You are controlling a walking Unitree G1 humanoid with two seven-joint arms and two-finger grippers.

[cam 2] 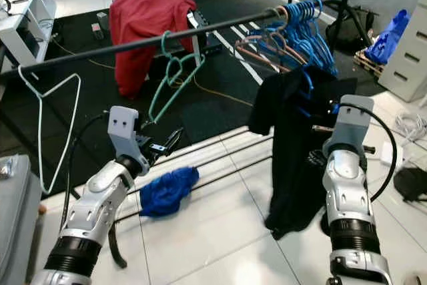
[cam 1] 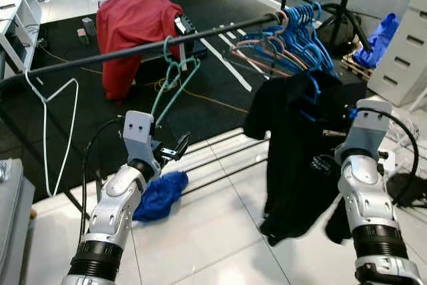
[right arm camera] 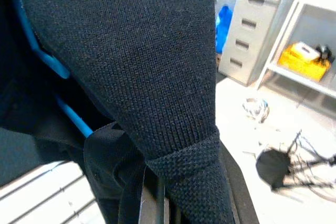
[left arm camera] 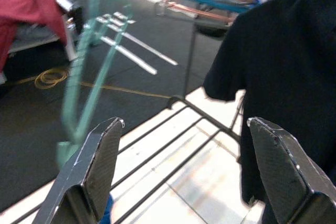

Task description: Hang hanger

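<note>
Spanning dark carpet (cam 1: 220, 108) and white tiles (cam 1: 220, 231), the rail (cam 1: 133, 51) holds hangers; left jaws apart, right jaws clamping the black garment (cam 1: 293, 151).

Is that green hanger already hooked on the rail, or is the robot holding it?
Hooked on. The green hanger hangs from the rail; the left gripper is open below it.

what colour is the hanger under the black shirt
Blue hanger inside the black shirt; clearest in the right wrist view.

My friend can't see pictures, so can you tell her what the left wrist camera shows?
Two open black fingers frame the view, holding nothing. Between them lie white floor tiles and the rack's base bars, with a blurry teal hanger to one side and a black garment on the other.
</note>
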